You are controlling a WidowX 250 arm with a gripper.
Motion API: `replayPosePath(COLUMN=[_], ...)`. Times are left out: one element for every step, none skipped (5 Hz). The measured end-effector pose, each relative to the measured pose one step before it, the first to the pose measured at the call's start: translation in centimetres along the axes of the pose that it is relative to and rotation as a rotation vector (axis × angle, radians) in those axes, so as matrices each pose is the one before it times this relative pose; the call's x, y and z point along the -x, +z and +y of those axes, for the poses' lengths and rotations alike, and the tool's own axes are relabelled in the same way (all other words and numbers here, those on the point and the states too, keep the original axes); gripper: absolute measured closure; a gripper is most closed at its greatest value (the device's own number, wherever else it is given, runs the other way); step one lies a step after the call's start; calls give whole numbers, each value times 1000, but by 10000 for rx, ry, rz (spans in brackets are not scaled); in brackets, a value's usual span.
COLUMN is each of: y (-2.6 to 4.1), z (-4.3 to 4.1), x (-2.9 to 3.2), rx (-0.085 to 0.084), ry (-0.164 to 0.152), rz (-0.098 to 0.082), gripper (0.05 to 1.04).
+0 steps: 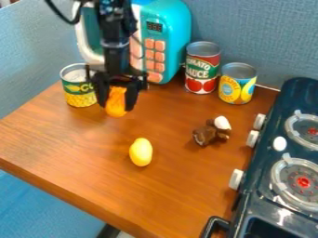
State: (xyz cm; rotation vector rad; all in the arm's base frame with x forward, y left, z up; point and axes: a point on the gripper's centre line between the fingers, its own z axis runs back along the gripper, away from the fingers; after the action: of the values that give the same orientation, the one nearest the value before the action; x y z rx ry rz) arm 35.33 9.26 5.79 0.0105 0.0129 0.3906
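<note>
At the left of the wooden counter [81,144] stands a green-topped tin [81,95] with yellow corn kernels on its label. Just right of it, the black gripper [116,105] points down in front of the toy microwave. Its 2 fingers are parted by about the width of the orange item [115,103] between them, and they have hold of it; whether that item touches the counter I cannot tell. The turquoise toy microwave [176,28] stands behind, with 2 columns of orange-pink buttons. Nearer the front lies 1 smooth yellow oval [141,152], well apart from the gripper. Farther right, near the back wall [267,37], is a tin with a red, white and green label [202,74], upright. Right of that, in front of it, lies a lumpy brown thing [206,135] with a white part at its upper right. A shorter tin with a yellow and blue label [236,88] stands beside the taller red one. At the far right is a dark toy stove [258,195] with 3 white knobs along its side, 2 burners and a white oval spot on top
</note>
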Motion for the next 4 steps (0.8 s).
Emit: replayPosePath(y=[-2255,-682,-26,-81], z=[151,-166,-63,102], x=[-412,-538,-28,690], rx=[117,-19,-12,-3], ry=[95,116,77,113], rz=[187,28,76,279], gripper=[336,337,286,72])
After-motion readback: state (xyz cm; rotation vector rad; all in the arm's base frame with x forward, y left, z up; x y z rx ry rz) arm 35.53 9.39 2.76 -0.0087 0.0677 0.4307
